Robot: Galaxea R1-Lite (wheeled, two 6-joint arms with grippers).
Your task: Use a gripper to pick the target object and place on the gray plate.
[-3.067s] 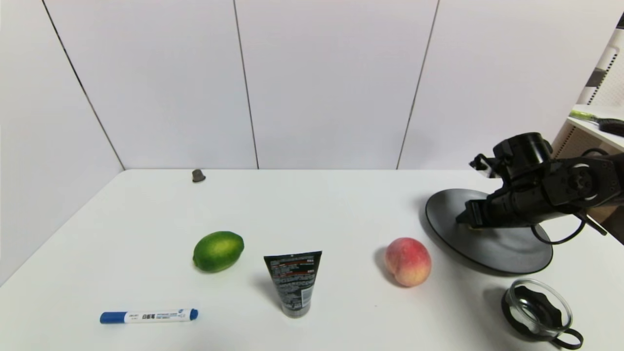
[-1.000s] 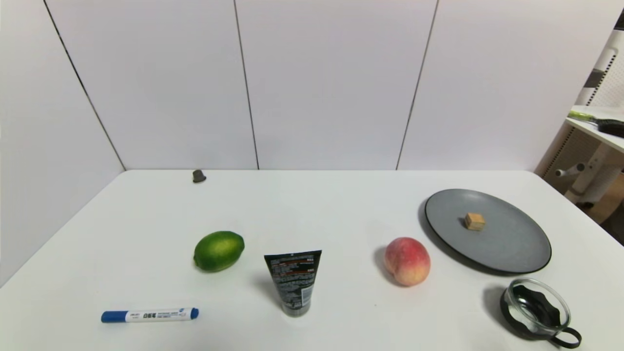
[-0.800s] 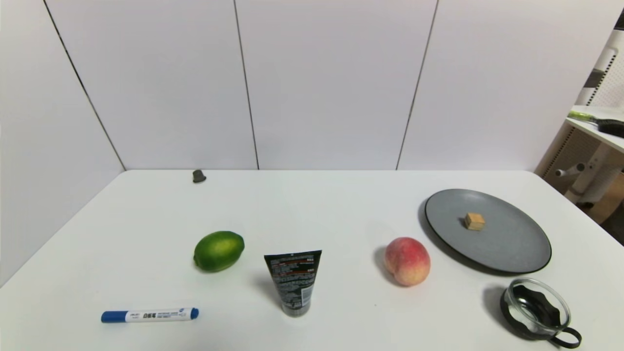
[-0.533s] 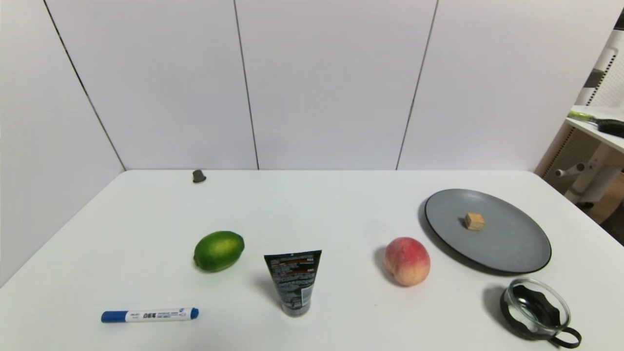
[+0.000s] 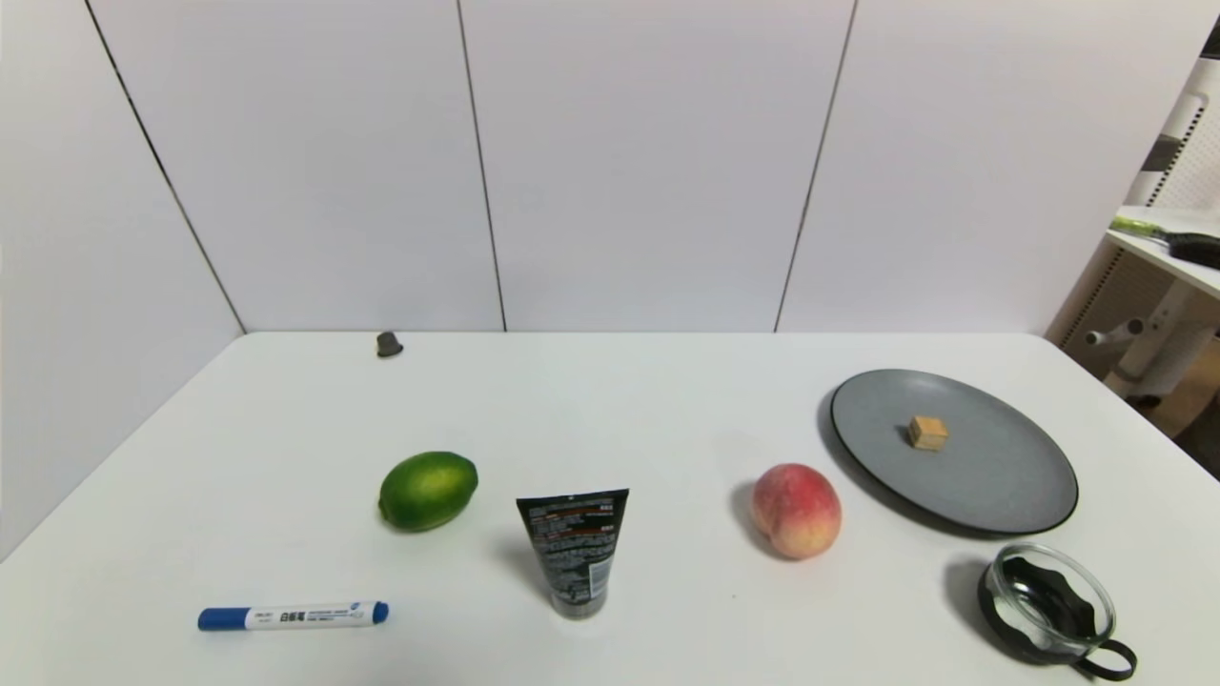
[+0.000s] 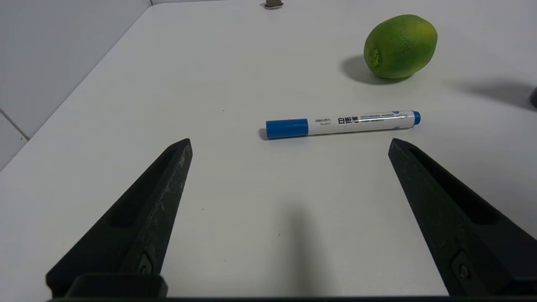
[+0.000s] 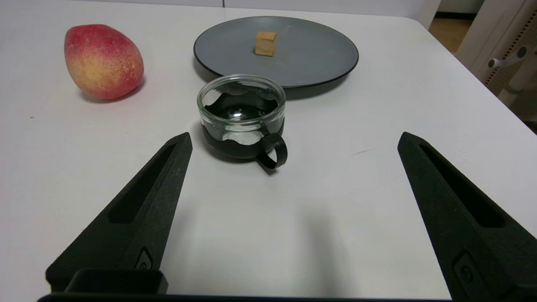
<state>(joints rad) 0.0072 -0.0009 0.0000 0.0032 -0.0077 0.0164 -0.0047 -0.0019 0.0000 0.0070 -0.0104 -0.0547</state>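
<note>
The tiny tan-brown cube point(image 5: 927, 433) lies on the gray plate point(image 5: 1001, 476) at the right of the table. Both also show in the right wrist view, the cube point(image 7: 266, 43) on the plate point(image 7: 319, 54). My right gripper point(image 7: 293, 140) is open and empty, low over the table's near right part, in front of the glass cup. My left gripper point(image 6: 289, 142) is open and empty over the near left part, close to the marker. Neither arm shows in the head view.
A peach point(image 5: 798, 510) sits left of the plate. A glass cup with black handle point(image 5: 1053, 602) stands in front of the plate. A black tube point(image 5: 573, 553), a lime point(image 5: 427, 490), a blue marker point(image 5: 292, 616) and a small dark cap point(image 5: 388, 344) are also on the table.
About three seconds ago the right gripper was over the plate at the cube; it has since let go and drawn back out of the head view. Nothing has moved in the last second.
</note>
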